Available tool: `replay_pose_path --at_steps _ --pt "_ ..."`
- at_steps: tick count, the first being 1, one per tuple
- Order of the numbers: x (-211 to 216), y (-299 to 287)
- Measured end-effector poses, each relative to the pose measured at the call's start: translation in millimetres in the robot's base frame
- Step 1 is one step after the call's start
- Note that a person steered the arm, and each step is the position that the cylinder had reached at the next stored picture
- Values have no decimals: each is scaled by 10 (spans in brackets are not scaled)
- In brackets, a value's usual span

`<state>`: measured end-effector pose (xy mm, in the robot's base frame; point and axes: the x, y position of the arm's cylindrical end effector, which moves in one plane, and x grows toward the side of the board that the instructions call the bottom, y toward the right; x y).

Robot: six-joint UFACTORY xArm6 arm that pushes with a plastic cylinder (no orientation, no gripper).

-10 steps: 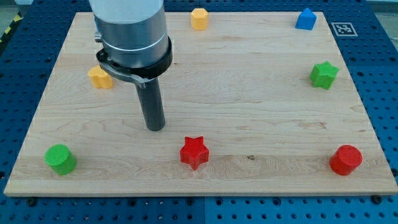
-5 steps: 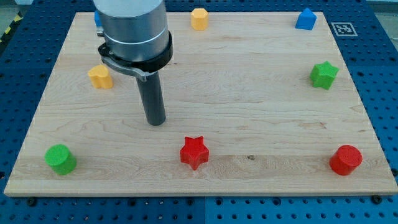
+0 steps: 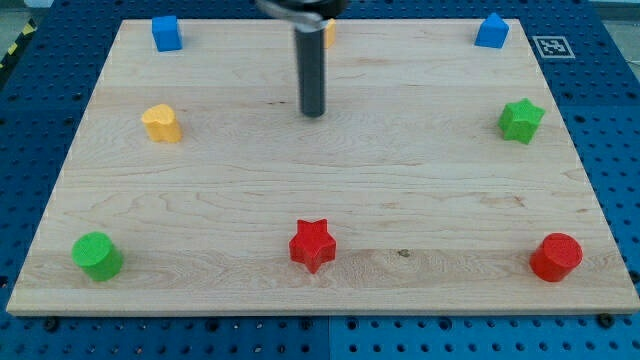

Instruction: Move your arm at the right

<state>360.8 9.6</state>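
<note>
My tip (image 3: 313, 112) rests on the wooden board (image 3: 400, 170) in the upper middle, below an orange block (image 3: 328, 32) that the rod mostly hides. A red star (image 3: 312, 244) lies far below the tip. A yellow block (image 3: 162, 123) is off to the tip's left. A green star (image 3: 521, 120) and a blue block (image 3: 491, 31) are at the view's right, and a red cylinder (image 3: 556, 257) at the bottom right. The tip touches no block.
A blue block (image 3: 166, 32) sits at the top left and a green cylinder (image 3: 97, 255) at the bottom left. A printed marker tag (image 3: 553, 46) lies off the board's top right corner. Blue perforated table surrounds the board.
The rod has moved up and to the right, from left of centre to the upper middle. The top-left blue block is uncovered; the orange block is now mostly hidden. No block moved.
</note>
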Motion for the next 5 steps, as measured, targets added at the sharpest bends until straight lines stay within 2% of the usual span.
replay_pose_path --at_steps 1,2,3,4,5 --pt "-243 577" --pt "-259 610" --pt "-259 1196" --pt "-258 2032" --pt "-192 2533"
